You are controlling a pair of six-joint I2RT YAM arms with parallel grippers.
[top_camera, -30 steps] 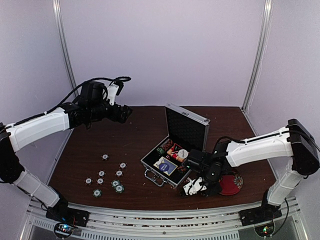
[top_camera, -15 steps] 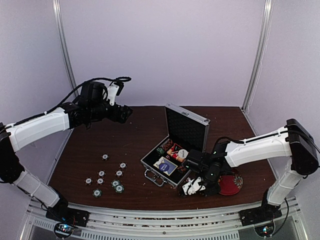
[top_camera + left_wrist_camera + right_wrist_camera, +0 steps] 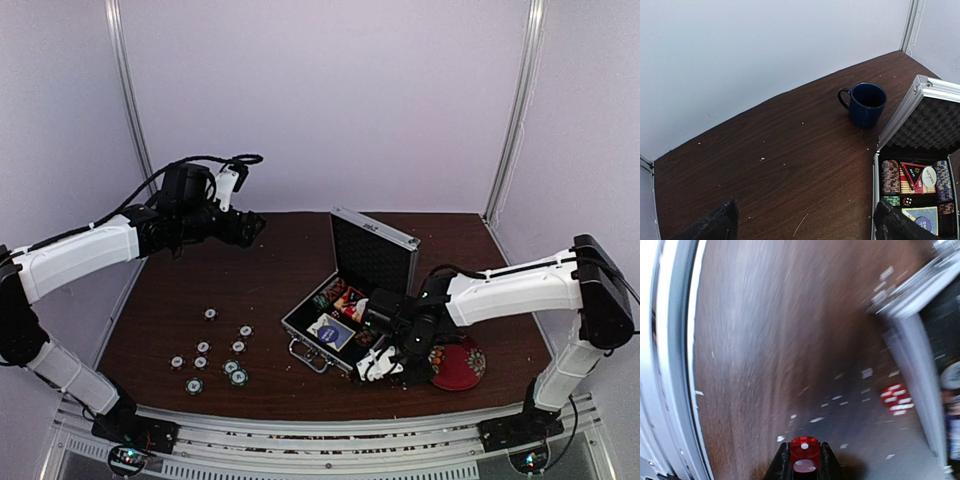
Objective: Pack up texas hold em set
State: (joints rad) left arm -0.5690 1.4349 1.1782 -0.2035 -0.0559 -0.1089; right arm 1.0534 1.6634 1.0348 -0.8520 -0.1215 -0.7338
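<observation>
The silver briefcase (image 3: 305, 335) lies open mid-table with its lid (image 3: 375, 250) up. It holds chip stacks (image 3: 890, 176) and the blue-and-cream deck box (image 3: 923, 220). Several loose poker chips (image 3: 215, 355) lie on the table to its left. My right gripper (image 3: 385, 366) hangs low at the case's front right corner, shut on a small red die (image 3: 805, 452). A second red die lies on the table ahead of it, beside the case edge (image 3: 917, 365). My left gripper (image 3: 245, 228) is raised at the back left, open and empty, its fingers (image 3: 715, 225) wide apart.
A red floral bowl (image 3: 460, 366) sits just right of my right gripper. A dark blue mug (image 3: 866, 104) stands behind the case lid near the back wall. Metal rails (image 3: 300, 440) run along the table's near edge.
My right gripper has moved a little left and toward the case's front corner with the die in it. The left arm has not moved.
</observation>
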